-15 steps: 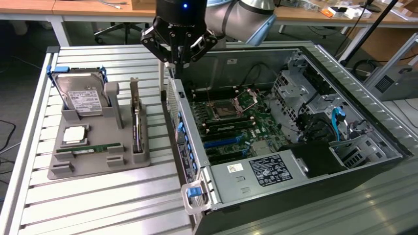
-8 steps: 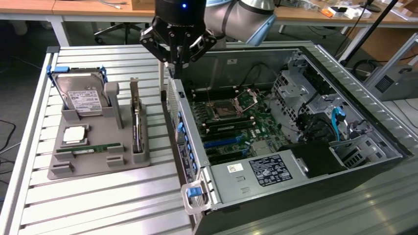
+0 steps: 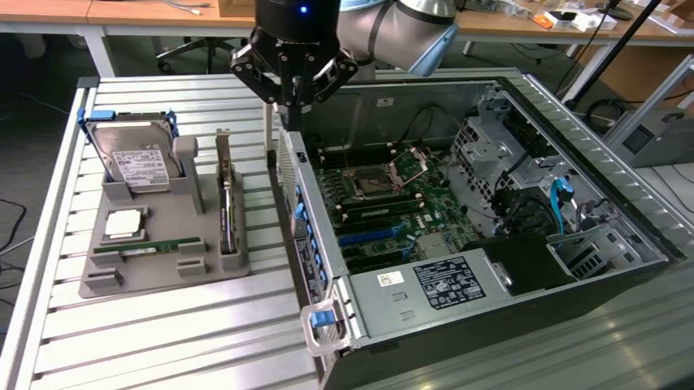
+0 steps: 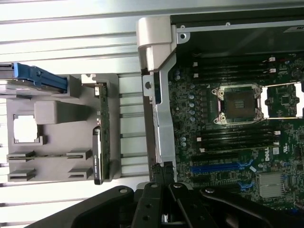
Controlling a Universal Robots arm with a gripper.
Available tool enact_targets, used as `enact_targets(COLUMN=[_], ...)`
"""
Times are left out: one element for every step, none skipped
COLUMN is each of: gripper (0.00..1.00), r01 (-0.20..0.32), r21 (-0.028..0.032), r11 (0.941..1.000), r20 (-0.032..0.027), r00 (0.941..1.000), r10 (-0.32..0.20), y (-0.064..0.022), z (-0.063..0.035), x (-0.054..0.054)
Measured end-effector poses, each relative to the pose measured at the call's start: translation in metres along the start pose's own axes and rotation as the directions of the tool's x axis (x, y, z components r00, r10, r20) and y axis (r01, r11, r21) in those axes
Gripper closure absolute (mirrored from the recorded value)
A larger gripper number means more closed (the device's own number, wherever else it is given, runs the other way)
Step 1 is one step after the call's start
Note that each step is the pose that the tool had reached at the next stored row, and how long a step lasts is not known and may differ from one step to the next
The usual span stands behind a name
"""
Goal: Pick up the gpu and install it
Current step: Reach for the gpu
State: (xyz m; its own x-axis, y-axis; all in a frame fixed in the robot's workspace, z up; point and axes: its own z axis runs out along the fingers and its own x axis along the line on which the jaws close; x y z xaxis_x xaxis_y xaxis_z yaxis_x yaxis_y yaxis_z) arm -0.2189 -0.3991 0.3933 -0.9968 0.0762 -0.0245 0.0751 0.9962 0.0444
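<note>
One gripper (image 3: 291, 104), closed on nothing, hung above the case (image 3: 314, 244) wall; the gpu (image 3: 226, 203) beside the case awaited pickup, which needed opened jaws.

1. A slatted metal table (image 3: 162, 341) carries everything.
2. A grey holder (image 3: 162, 276) lies flat on it, at the exterior view's left.
3. A hard drive (image 3: 136, 158) with a white label leans in the holder's far end.
4. A silver chip (image 3: 123, 223) lies flat in a recess, with a green memory stick (image 3: 146, 246) on edge just beside it.
5. An open computer case (image 3: 574, 106) lies just beside the holder, its motherboard (image 3: 434, 203) facing up.
6. The processor socket (image 3: 379, 183) sits mid-board with its metal frame flipped open.
7. A labelled power supply (image 3: 434, 284) sits in the case's near corner.
</note>
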Motion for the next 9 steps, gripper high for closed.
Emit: enact_targets(gripper=[0.89, 0.89, 0.89, 0.89, 0.89, 0.89, 0.89, 0.89, 0.89], r01=[0.000, 0.000, 0.000, 0.000, 0.000, 0.000, 0.000, 0.000, 0.000], r21=[0.0000, 0.0001, 0.0001, 0.0001, 0.0001, 0.0000, 0.0000, 0.0001, 0.0001], r11=[1.0000, 1.0000, 1.0000, 1.0000, 1.0000, 1.0000, 1.0000, 1.0000, 1.0000], r20=[0.0000, 0.0000, 0.0000, -0.0001, 0.0000, 0.0000, 0.0000, 0.0000, 0.0000], r00=[1.0000, 1.0000, 1.0000, 1.0000, 1.0000, 1.0000, 1.0000, 1.0000, 1.0000], r10=[0.000, 0.000, 0.000, 0.000, 0.000, 0.000, 0.000, 0.000, 0.000], y=[0.0000, -0.0001, -0.0001, -0.0001, -0.0001, -0.0001, -0.0002, -0.0002, -0.0002], z=[0.0000, 0.0000, -0.0001, -0.0001, -0.0001, -0.0001, -0.0001, -0.0001, -0.0001], x=[0.0004, 0.0005, 0.0008, 0.0011, 0.0013, 0.0016, 0.0020, 0.0023, 0.0028])
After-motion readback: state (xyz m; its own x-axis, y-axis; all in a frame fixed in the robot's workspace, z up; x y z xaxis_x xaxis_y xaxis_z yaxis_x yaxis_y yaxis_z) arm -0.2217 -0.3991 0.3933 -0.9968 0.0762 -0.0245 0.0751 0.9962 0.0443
